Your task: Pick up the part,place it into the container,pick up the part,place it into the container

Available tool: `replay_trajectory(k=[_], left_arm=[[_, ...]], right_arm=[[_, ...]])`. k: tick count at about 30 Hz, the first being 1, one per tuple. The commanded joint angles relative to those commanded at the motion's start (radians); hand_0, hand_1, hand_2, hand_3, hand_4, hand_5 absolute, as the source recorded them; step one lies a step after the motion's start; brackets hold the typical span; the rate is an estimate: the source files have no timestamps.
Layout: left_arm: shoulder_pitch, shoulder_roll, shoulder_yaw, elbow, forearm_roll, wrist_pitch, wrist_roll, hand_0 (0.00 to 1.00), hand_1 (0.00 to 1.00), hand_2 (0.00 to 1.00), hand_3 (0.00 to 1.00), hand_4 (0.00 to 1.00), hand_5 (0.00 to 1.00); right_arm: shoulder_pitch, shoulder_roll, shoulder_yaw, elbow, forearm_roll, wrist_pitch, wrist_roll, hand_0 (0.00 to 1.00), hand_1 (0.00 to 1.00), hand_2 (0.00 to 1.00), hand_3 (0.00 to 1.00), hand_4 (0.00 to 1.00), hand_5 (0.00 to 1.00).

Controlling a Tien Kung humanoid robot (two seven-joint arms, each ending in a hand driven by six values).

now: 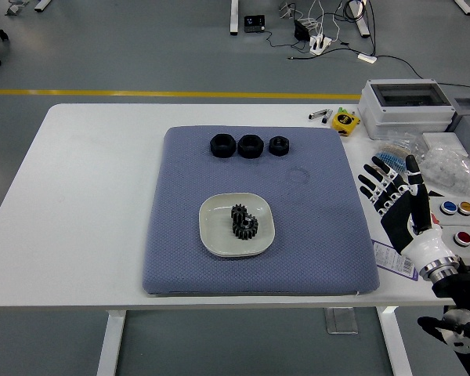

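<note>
A white square dish point(236, 225) sits on the blue-grey mat point(258, 207) and holds two dark gears point(243, 221) lying against each other. Three black ring-shaped parts point(249, 146) stand in a row near the mat's far edge. My right hand point(395, 196) is off the mat at the table's right side, fingers spread and holding nothing, well to the right of the dish. My left arm is out of view.
A grey box with a clear lid point(407, 105) stands at the back right, with a yellow tape measure point(345, 121) beside it. Plastic bags point(454, 168), a panel of coloured buttons point(462, 215) and a purple label point(395, 260) lie near my right hand.
</note>
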Motion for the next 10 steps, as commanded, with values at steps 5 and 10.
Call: replay_trajectory(k=[5,10], left_arm=[[0.0,0.0,-0.008,0.0,0.009,0.0,0.003,0.706,0.62,0.649,0.566,0.612,0.703],[0.0,0.0,-0.007,0.0,0.014,0.0,0.006,0.706,0.62,0.648,0.566,0.612,0.704]], right_arm=[[0.006,0.007,0.002,0.003,-0.004,0.004,0.003,0.998,0.885,0.894,0.895,0.998,0.998],[0.012,0.01,0.0,0.007,-0.025,0.007,0.005,0.998,0.883,0.893,0.894,0.998,0.998]])
